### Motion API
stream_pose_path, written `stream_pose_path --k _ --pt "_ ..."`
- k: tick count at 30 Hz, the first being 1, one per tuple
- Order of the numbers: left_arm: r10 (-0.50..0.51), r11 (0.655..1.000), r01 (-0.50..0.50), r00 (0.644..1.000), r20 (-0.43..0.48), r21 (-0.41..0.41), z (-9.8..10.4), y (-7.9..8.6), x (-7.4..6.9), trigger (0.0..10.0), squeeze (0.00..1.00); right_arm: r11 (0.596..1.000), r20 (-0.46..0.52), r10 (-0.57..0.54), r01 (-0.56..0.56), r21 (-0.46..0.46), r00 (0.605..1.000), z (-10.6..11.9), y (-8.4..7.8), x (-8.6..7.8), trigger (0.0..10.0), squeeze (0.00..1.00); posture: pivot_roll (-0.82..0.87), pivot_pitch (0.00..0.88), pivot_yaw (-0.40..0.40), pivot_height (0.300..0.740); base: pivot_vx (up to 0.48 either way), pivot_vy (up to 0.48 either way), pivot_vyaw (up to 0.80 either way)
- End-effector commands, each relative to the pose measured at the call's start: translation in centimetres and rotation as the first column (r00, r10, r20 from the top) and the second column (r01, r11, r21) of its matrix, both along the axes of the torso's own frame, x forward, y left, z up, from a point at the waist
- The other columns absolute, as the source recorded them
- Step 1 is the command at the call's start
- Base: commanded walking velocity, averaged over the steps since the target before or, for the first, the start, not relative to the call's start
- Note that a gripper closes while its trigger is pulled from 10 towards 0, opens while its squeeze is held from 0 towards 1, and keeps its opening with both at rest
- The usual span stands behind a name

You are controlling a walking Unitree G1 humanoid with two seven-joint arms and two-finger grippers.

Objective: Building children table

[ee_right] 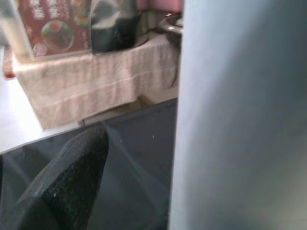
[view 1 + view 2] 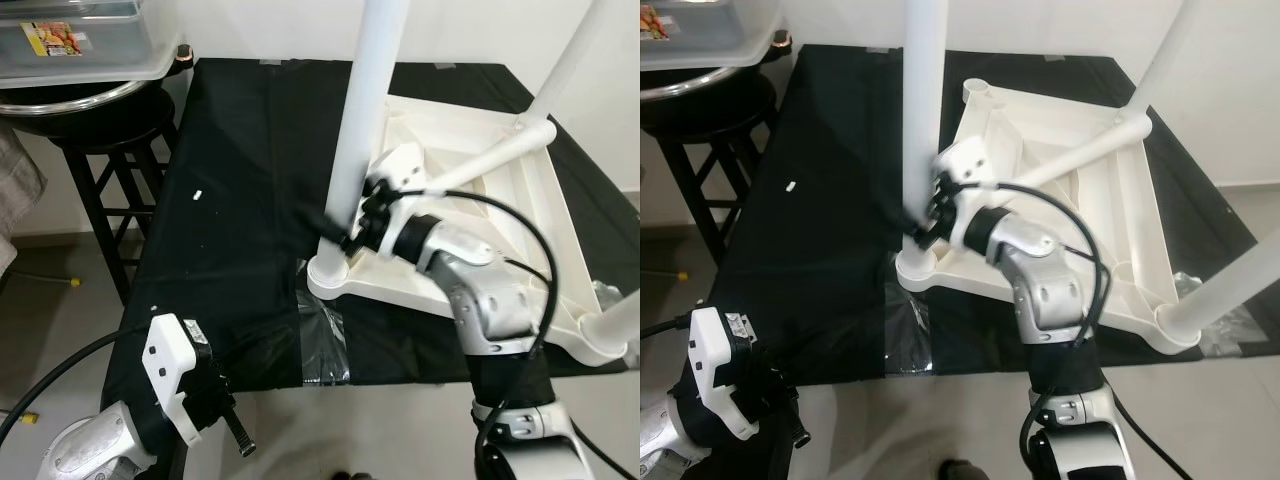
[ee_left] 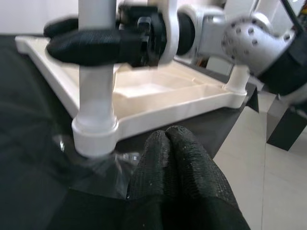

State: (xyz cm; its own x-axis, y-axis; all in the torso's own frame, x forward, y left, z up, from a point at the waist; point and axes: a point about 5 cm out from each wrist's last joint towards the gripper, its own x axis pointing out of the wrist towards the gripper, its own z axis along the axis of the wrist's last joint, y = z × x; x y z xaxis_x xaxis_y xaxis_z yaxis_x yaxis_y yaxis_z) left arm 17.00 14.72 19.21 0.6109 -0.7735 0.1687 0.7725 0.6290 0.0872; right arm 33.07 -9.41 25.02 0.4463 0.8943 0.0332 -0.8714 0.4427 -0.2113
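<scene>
1. Around the near-left table leg low down, just above its corner socket: right gripper open around the white tube, one black finger on each side, clearest in the left wrist view.
2. Lying upside down on the black-covered work surface: white plastic tabletop, underside ribs facing up, more legs already poking out of two of the other corners.
3. Hanging low by the front edge of the work surface, well apart from the table: left gripper, fingertips pressed together, holding nothing.
4. Looks like light, hollow plastic, stiff but smooth, so probably slippery under the finger pads. Light enough that the whole top could skid on the cloth if shoved sideways.
5. Best hold is probably right where the gripper is now, low on the leg near the socket; grabbing higher just gives leverage to tilt it out of line.
6. Pushing or twisting straight down the leg's axis seems the safe bet for seating it.
</scene>
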Motion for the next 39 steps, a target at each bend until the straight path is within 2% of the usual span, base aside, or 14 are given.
stream_pose_path --k 1,4,10,12,13,14,15,27,28,33,34,35,37,39 --pt "-0.011 1.0 0.011 1.0 -0.004 0.011 0.2 -0.1 -0.5 10.0 0.0 0.999 0.041 0.035 -0.035 -0.01 0.999 0.7 0.0 0.6 10.0 0.0 0.09 0.252 -0.09 0.74 0.0 0.0 0.0" --pt "-0.001 1.0 0.001 1.0 -0.013 0.023 0.2 0.2 -0.9 10.0 0.0 0.995 0.037 0.09 -0.091 0.028 0.995 2.3 -0.6 2.1 10.0 0.0 0.11 0.266 -0.095 0.74 0.0 0.0 0.0" --pt "0.014 1.0 -0.013 1.0 -0.019 0.027 0.3 0.4 -1.3 10.0 0.0 0.975 0.038 0.224 -0.224 -0.001 0.974 2.8 -1.6 2.7 10.0 0.0 0.12 0.278 -0.097 0.74 0.0 0.0 0.0" --pt "0.017 0.999 -0.016 1.0 -0.021 0.028 0.3 0.5 -1.4 10.0 0.0 0.968 0.031 0.251 -0.251 -0.013 0.967 2.9 -2.0 2.7 9.7 0.0 0.12 0.279 -0.097 0.74 0.0 0.0 0.0" --pt "0.019 0.999 -0.018 1.0 -0.023 0.029 0.3 0.5 -1.4 10.0 0.0 0.964 0.027 0.267 -0.266 -0.023 0.963 3.0 -2.4 2.9 8.3 0.0 0.12 0.28 -0.097 0.74 0.0 0.0 0.0" --pt "0.019 0.999 -0.018 1.0 -0.024 0.029 0.3 0.5 -1.5 10.0 0.0 0.963 0.025 0.27 -0.269 -0.026 0.963 3.1 -2.6 3.0 8.3 0.0 0.12 0.28 -0.097 0.74 0.0 0.0 0.0" --pt "0.018 0.999 -0.017 1.0 -0.024 0.029 0.3 0.5 -1.5 10.0 0.0 0.958 0.018 0.286 -0.286 -0.027 0.958 3.1 -2.7 3.0 0.0 0.0 0.13 0.28 -0.096 0.74 0.0 0.0 0.0" --pt "0.018 1.0 -0.017 1.0 -0.01 0.025 0.4 0.3 -1.1 10.0 0.0 0.942 -0.006 0.335 -0.335 -0.006 0.942 2.0 -4.4 2.3 0.0 0.0 0.1 0.249 -0.101 0.74 0.0 0.0 0.0" --pt "0.017 1.0 -0.017 1.0 -0.005 0.022 0.4 0.2 -1.0 10.0 0.0 0.959 -0.024 0.283 -0.283 0.017 0.959 0.5 -5.3 1.3 0.0 0.0 0.09 0.242 -0.103 0.74 0.0 0.0 0.0" --pt "0.014 1.0 -0.014 1.0 -0.002 0.018 0.4 0.2 -0.8 10.0 0.0 0.996 -0.083 0.073 -0.068 0.06 0.994 -2.2 -5.0 -0.3 0.0 0.0 0.07 0.235 -0.107 0.74 0.0 0.0 0.0" --pt "0.01 1.0 -0.01 1.0 -0.002 0.016 0.3 0.2 -0.6 10.0 0.0 0.946 -0.082 -0.32 0.323 0.025 0.944 -5.0 -4.5 -1.2 0.0 0.0 0.05 0.235 -0.088 0.74 0.0 0.0 0.0" --pt "0.007 1.0 -0.007 1.0 -0.002 0.015 0.3 0.3 -0.5 10.0 0.0 0.828 -0.067 -0.56 0.561 0.008 0.826 -6.7 -4.9 -2.8 0.0 0.0 0.04 0.239 -0.079 0.74 0.0 0.0 0.0" --pt "-0.006 1.0 0.006 1.0 -0.002 0.011 0.3 0.2 -0.1 10.0 0.0 0.72 -0.103 -0.691 0.694 -0.011 0.715 -8.8 -4.6 -6.2 0.0 0.0 0.04 0.236 -0.069 0.74 0.0 0.0 0.0" --pt "-0.011 1.0 0.011 1.0 -0.002 0.01 0.2 0.1 0.0 10.0 0.0 0.748 -0.138 -0.658 0.663 -0.015 0.74 -9.2 -4.0 -6.7 0.0 0.0 0.03 0.228 -0.067 0.74 0.0 0.0 0.0"
